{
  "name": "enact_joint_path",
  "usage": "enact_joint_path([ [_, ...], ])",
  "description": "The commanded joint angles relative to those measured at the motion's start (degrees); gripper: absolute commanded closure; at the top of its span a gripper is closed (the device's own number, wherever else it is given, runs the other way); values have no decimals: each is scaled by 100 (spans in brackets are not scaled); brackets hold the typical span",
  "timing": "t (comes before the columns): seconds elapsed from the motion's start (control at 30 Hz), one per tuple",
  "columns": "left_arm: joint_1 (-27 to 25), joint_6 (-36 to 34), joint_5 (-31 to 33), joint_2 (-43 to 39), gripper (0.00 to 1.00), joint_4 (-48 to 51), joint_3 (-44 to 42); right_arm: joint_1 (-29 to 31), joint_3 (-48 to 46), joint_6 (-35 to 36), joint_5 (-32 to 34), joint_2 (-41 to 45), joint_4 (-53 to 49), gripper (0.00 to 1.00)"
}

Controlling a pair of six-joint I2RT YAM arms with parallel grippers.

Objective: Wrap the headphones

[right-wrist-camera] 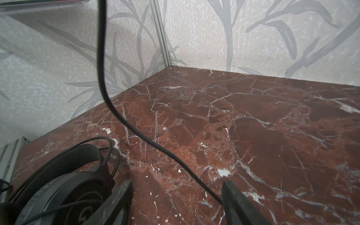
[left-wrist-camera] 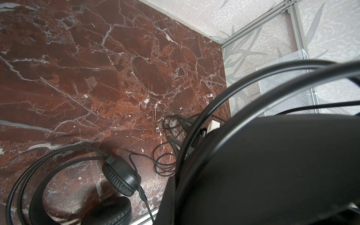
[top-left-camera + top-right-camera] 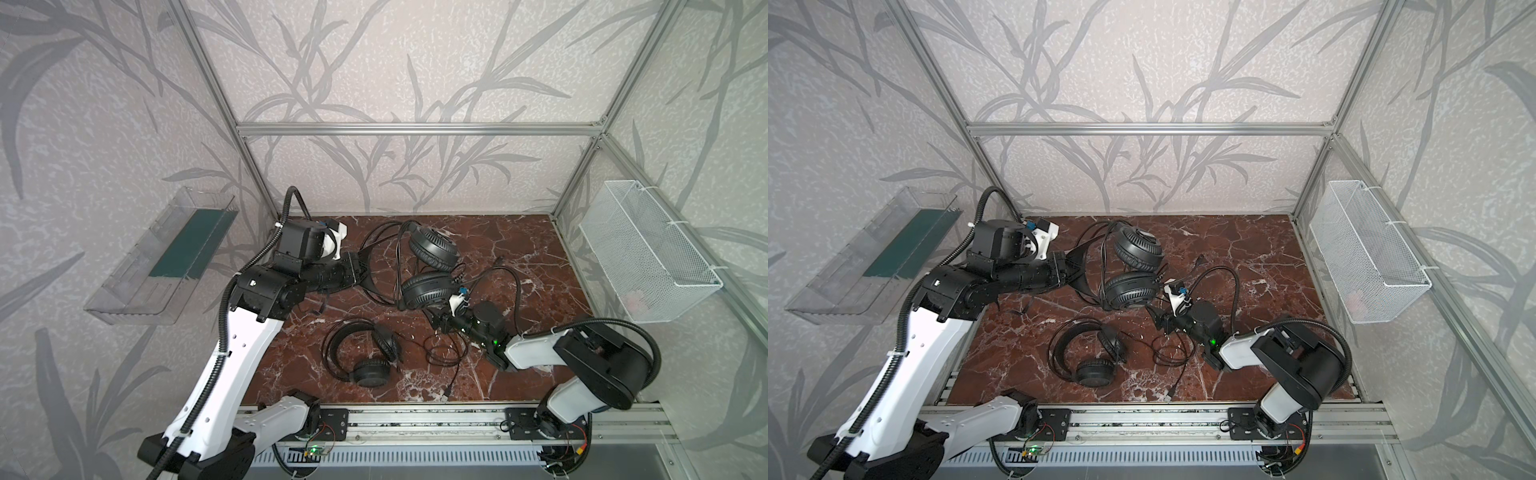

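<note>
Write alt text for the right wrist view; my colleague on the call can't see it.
The right gripper hangs open over the red marble table, a thin black cable passing between its fingers without being gripped. A black headset sits right beside one finger, and leaf-patterned walls meet in a corner behind.

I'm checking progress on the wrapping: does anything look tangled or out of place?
Yes. The far headset, its headband held by the left gripper, has cable loops sprawled loosely around its earcups. The near headset has its cable unwrapped in a loose coil, plug near the front edge of the table.
</note>
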State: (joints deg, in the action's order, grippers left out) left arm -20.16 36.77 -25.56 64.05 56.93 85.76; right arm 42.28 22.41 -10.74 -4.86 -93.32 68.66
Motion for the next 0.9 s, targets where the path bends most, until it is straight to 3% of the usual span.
enact_joint_path([
  [0.0,47,207,-300,-108,100,-349,29,-1,268,287,135,-414,986,28],
  [0.07,63,200,-274,-77,100,-296,44,22,527,350,-41,-669,646,28],
  [0.2,83,164,-157,17,100,-74,121,16,661,495,358,-885,846,27],
  [0.3,91,113,-81,63,100,32,142,17,1028,923,246,-863,80,28],
  [0.4,110,67,1,133,100,157,188,17,1206,1078,172,-1080,18,29],
  [0.6,159,93,64,125,100,213,213,17,1258,912,119,-1395,144,52],
  [0.87,315,241,-50,134,100,127,215,26,1112,767,120,-1498,288,68],
])
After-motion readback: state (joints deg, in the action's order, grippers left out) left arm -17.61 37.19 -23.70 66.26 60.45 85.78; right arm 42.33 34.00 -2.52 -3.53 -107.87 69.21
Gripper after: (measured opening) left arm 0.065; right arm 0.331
